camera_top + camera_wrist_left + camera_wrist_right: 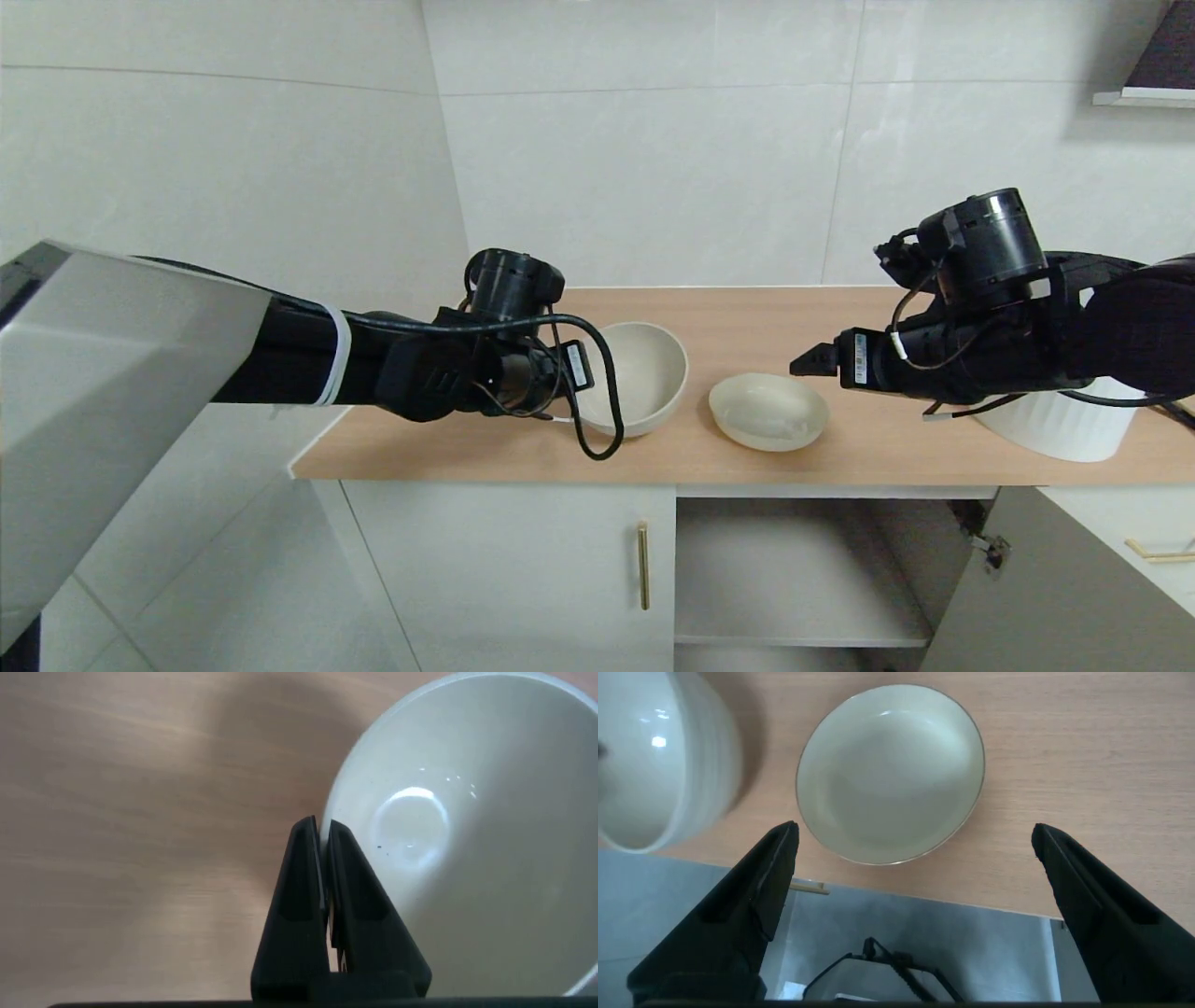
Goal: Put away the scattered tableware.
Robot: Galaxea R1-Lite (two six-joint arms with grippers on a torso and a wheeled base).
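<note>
On wooden surface (766, 322), not yet stored: deep cream bowl (644, 373) pinched by left gripper (323, 826); at its 3 o'clock, shallow cream dish (768, 411) before wide-open right gripper (808, 362).

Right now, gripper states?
Left gripper: closed on the rim of the bowl.
Right gripper: open, empty, above the shallow dish.

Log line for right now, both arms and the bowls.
left jaws: shut on large bowl rim, bowl tilted | right jaws: open, facing shallow dish | ribbed white bowl: on counter, far right
</note>
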